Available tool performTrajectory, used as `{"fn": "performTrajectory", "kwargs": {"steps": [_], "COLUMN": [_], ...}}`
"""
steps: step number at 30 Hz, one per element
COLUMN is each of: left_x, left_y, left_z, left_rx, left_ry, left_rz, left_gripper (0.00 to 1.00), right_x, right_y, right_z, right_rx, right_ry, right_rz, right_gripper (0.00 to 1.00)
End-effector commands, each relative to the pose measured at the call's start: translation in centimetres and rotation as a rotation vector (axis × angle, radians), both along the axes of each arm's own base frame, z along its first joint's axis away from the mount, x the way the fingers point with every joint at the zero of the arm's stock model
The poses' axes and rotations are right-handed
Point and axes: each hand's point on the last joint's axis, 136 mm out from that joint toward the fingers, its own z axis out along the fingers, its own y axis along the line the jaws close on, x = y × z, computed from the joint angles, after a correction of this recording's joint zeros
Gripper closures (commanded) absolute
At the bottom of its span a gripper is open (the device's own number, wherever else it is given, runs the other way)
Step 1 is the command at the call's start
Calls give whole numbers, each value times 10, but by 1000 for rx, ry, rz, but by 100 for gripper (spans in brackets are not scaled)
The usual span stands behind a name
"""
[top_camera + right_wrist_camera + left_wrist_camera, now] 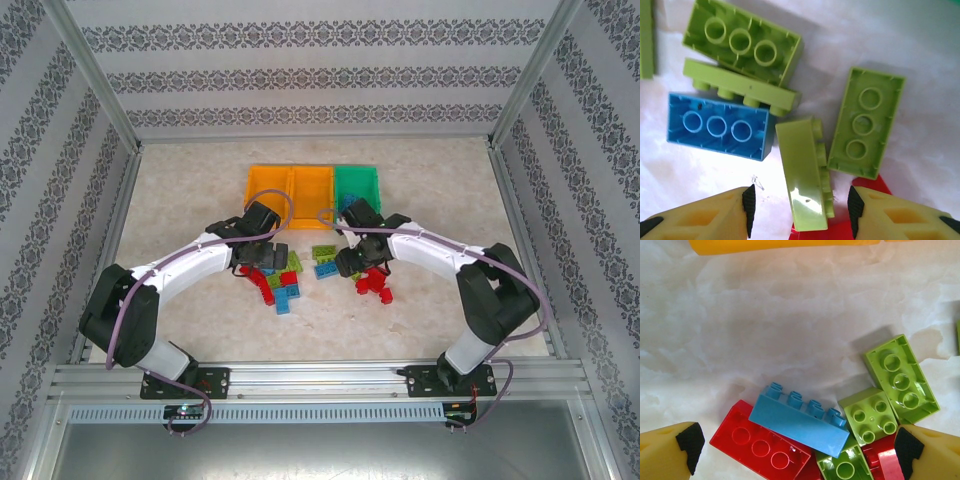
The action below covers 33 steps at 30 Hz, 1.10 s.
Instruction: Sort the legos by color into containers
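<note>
Both empty: left hand [797, 447] spread wide over legos [799, 419]; right hand [800, 210] part-spread astride lime brick [802, 175].

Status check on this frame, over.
Left pincer open over mixed pile. Right pincer open astride lime brick. Upturned lime brick close alongside.

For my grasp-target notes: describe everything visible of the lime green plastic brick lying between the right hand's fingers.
The lime green plastic brick is a glossy, long rectangular studded piece tipped on its side. A smooth long face looks up at the wrist camera, and its studs point toward the upside-down lime green brick beside it, touching or nearly so. Its near end lies over a red piece. It sits between the open right hand's black pads, with a gap showing on each side.
</note>
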Motion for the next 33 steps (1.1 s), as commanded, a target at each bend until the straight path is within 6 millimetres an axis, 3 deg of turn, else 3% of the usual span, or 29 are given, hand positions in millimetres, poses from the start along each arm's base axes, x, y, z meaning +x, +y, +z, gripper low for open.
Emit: {"fn": "performTrajectory", "kwargs": {"steps": [1,7,14,17,20,26,33], "left_x": [11,10,10,10,10,11,12], "left_y": [4,5,5,6,6,8,3], "left_z": [11,10,9,9,9,12,16], "left_rx": [4,2,5,5,7,10,-16], "left_ry": [-43,-42,-42,-43,-46,-63,-88], "left_rz": [19,22,24,25,26,25,-5], "left_gripper": [1,1,1,1,1,1,1], "right_x": [-13,-12,-6,-4,-3,3,40], "right_y": [7,3,5,5,10,20,45], "right_z": [-9,-24,-24,-21,-9,26,76], "right_rx": [-36,-108,-113,-113,-72,39,272], "right_ry": [53,73,64,56,37,-5,-82], "right_rz": [77,77,61,46,38,35,-24], "right_gripper": [47,53,65,75,82,85,84]}}
